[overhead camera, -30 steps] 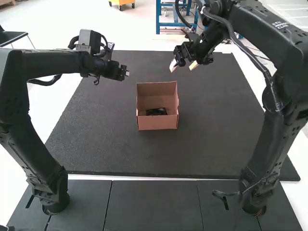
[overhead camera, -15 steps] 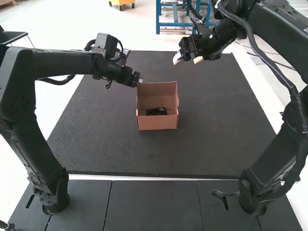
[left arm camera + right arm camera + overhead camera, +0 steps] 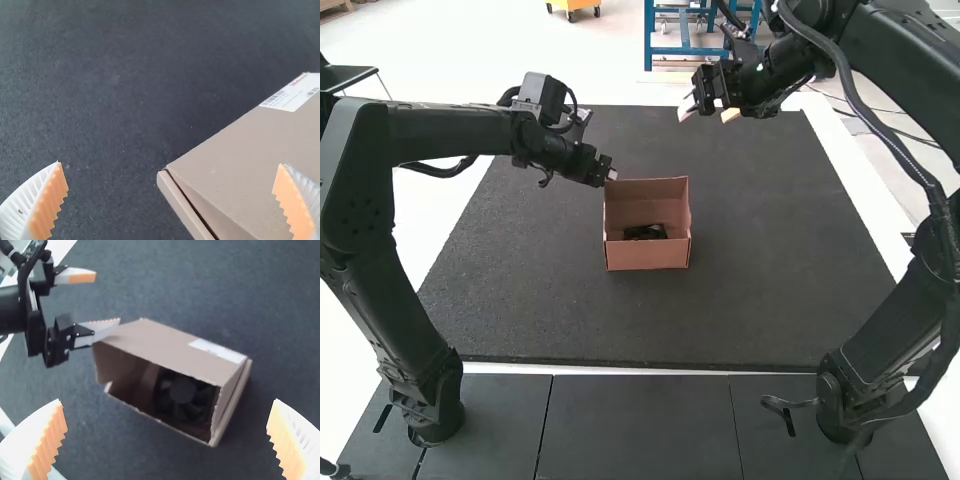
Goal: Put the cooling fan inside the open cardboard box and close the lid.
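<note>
- On the middle of the black rubber mat (image 3: 520,260) stands a small open brown cardboard box (image 3: 647,248), its opening facing up
- Inside the box, on its floor, lies the black square cooling fan (image 3: 645,232); the right wrist view looks down on its round hub and blades (image 3: 182,395) between the box walls
- At the far side of the box the brown cardboard lid flap (image 3: 647,190) stands raised, not folded over the opening; a white rectangular label (image 3: 217,351) sits on its outer face near one end, and shows at the flap's edge in the left wrist view too (image 3: 292,92)
- The left gripper (image 3: 608,172), white and ribbed with orange pads, hangs just beside the far left corner of the lid flap, with the arm stretched in from the left over the mat
- Its fingers are spread wide and grasp nothing; in the left wrist view (image 3: 170,172) the flap's corner lies between the two pads, with one pad over the flap's face and the other over bare mat
- From the right wrist view one finger of the left gripper (image 3: 92,302) ends right at the flap's corner; I cannot tell whether it touches the cardboard
- The right gripper (image 3: 707,112), also white with orange pads, hovers high over the far part of the mat, well apart from the box and pointing down toward it
- Its fingers are released too, spread wide with nothing between them (image 3: 166,407)
</note>
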Available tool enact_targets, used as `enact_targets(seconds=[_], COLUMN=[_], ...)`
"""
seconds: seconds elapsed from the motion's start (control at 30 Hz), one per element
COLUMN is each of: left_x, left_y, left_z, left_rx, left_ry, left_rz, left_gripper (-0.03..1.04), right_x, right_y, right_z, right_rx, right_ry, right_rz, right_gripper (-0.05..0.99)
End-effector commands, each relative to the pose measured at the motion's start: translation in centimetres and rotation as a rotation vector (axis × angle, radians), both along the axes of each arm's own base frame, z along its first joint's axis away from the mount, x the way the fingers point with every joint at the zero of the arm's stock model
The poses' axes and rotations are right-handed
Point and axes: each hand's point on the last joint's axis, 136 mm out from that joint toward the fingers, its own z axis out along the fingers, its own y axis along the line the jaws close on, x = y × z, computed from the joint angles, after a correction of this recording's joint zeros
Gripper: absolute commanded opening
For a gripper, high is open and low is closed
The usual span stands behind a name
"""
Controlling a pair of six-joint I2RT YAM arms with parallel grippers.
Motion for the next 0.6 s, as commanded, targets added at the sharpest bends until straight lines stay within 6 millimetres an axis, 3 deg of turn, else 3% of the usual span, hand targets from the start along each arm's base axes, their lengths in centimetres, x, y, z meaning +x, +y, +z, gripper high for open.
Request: enact_targets(seconds=[0.0, 0.23, 0.57], left_x=[-1.0, -2.6, -3.7], left_y=[-0.6, -1.3, -2.1], left_z=[-1.0, -3.6, -5.6], left_rx=[-0.003, 0.005, 0.012], left_ry=[0.025, 0.081, 0.108], left_rz=[-0.037, -0.067, -0.088], left_gripper=[0.97, 0.97, 0.97], right_x=[-0.3, -0.4, -0.6], right_y=[0.3, 0.4, 0.6], right_z=[0.5, -0.1, -0.2], right_rx=[0.021, 0.021, 0.027], right_ry=[-0.004, 0.01, 0.019], right_rz=[0.004, 0.009, 0.019], right_gripper=[0.91, 0.91, 0.91])
